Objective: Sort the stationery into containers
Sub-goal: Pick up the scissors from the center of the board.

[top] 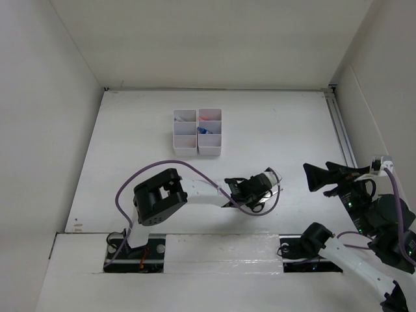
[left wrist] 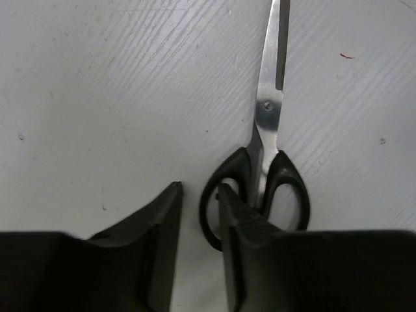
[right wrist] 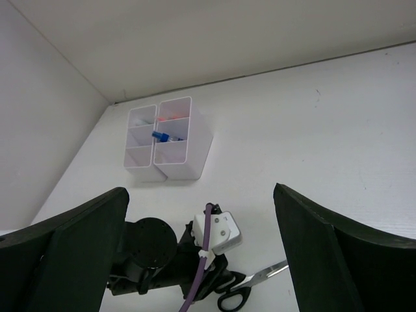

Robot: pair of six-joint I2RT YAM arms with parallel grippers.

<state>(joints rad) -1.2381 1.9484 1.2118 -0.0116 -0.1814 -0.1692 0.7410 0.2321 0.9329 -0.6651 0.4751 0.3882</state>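
Black-handled scissors [left wrist: 263, 130] lie flat on the table, blades pointing away in the left wrist view. My left gripper [left wrist: 198, 190] is down at the handles, jaws a little apart. One finger [left wrist: 231, 214] sits inside the left handle loop and the other is outside it, so they straddle that loop's rim. The scissors also show under the left gripper [top: 259, 195] in the top view [top: 260, 208]. My right gripper [top: 317, 177] is wide open and empty, raised to the right. The two white trays [top: 197, 132] stand further back, holding a blue-capped bottle [right wrist: 162, 136] and something red [top: 208, 117].
White walls enclose the table on the left, back and right. The left arm's purple cable [top: 140, 175] loops over the table near its base. In the right wrist view the left wrist [right wrist: 149, 253] lies low, with the scissors [right wrist: 257, 286] beside it.
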